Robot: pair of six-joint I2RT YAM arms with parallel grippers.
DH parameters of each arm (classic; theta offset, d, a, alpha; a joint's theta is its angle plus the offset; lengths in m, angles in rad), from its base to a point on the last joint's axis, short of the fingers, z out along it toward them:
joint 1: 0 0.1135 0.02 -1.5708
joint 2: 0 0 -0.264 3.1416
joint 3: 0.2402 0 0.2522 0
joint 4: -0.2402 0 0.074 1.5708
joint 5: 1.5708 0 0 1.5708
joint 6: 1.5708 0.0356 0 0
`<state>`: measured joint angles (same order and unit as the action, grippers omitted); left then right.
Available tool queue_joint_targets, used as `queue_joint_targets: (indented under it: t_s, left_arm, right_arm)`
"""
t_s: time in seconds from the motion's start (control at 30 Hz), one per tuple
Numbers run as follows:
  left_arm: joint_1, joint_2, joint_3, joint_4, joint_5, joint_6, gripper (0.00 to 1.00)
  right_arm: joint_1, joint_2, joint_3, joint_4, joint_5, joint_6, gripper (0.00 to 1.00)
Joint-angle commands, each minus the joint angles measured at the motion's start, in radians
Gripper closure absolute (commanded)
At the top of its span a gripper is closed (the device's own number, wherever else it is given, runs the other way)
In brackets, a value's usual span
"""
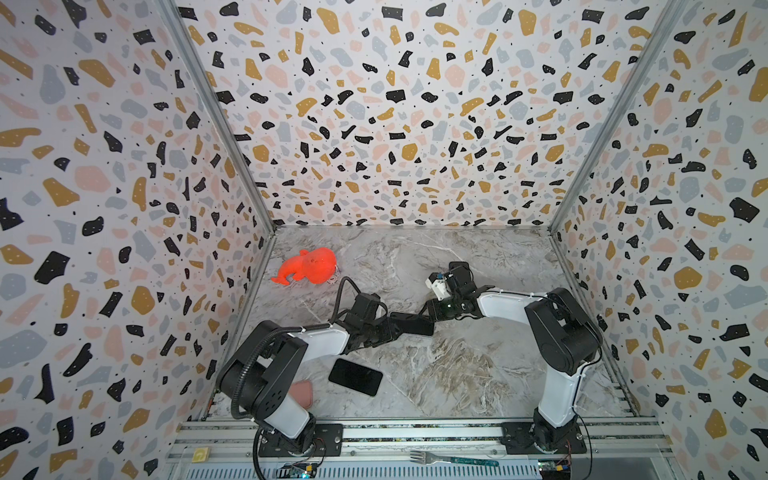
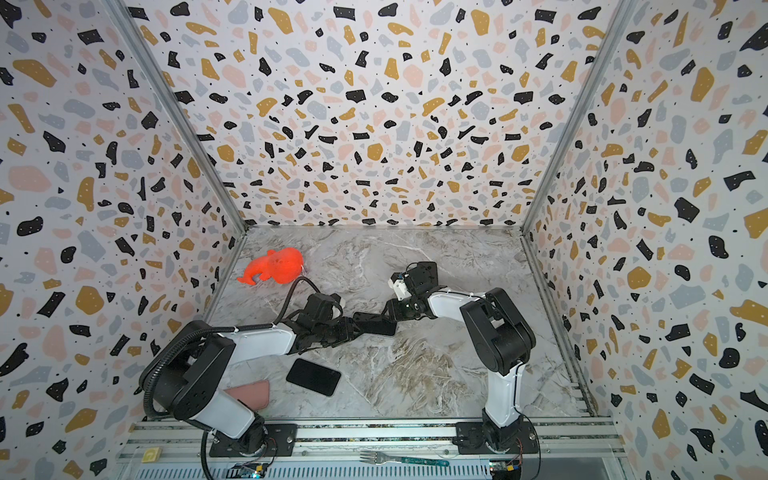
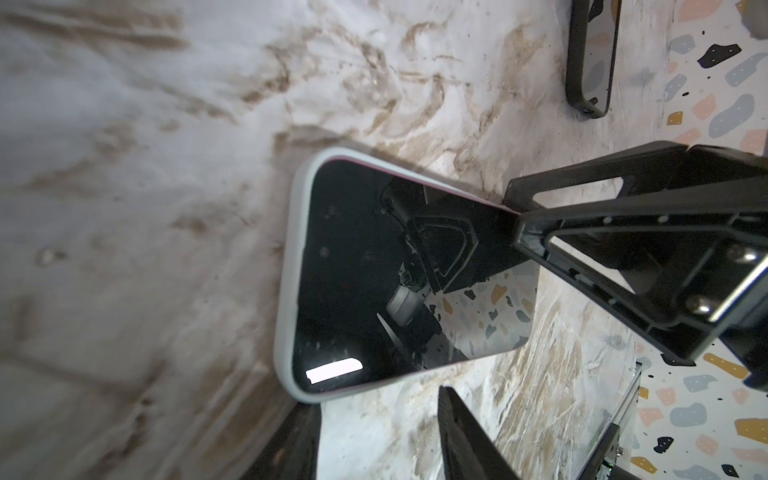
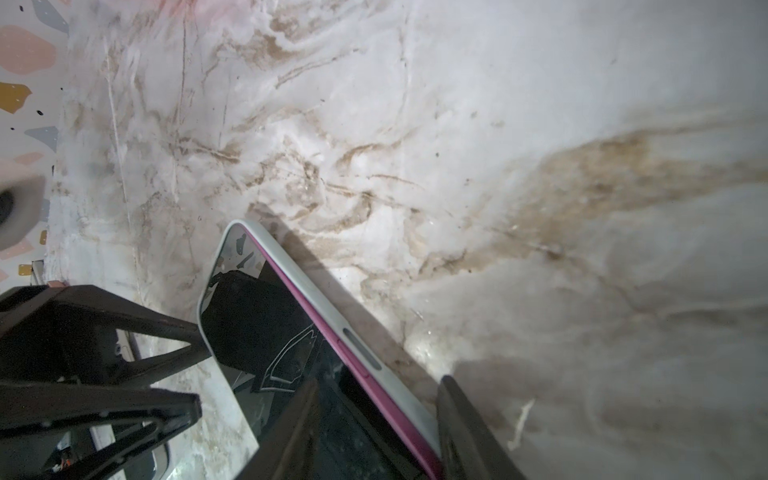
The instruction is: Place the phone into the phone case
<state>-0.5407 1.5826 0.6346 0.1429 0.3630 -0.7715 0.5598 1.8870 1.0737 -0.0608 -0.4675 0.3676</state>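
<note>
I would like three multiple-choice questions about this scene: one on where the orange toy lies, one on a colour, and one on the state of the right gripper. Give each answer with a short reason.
1. Where on the table does the orange toy whale lie?
A. near the back left corner
B. near the front right corner
C. at the middle of the front edge

2. What colour is the case around the phone?
A. bright green
B. light grey
C. yellow

3. How do the fingers of the right gripper stand?
A. wide open over bare table
B. closed on the whale
C. part open, astride the edge of the cased phone

Answers:
1 A: in both top views the whale lies far back on the left.
2 B: both wrist views show a light grey rim.
3 C: the right wrist view shows one finger on the screen side and one against the case.
</note>
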Motion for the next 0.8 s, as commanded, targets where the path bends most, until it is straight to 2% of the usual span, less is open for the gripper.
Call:
queue_joint_targets:
  t_s: [0.0, 0.5, 0.77]
  left_arm:
    - [-0.005, 0.033, 0.018, -0.002, -0.001, 0.006, 0.51]
    - [-0.018, 0.135, 0.099, 0.014, 0.008, 0.007, 0.56]
    - [-0.034, 0.177, 0.126, 0.03, 0.012, 0.004, 0.65]
  right_arm:
    - [0.015, -0.065, -0.027, -0.048, -0.029, -0.007, 0.53]
    - [0.066, -0.183, -0.169, -0.018, -0.04, 0.061, 0.57]
    - [0.093, -0.24, -0.288, 0.081, -0.054, 0.186, 0.59]
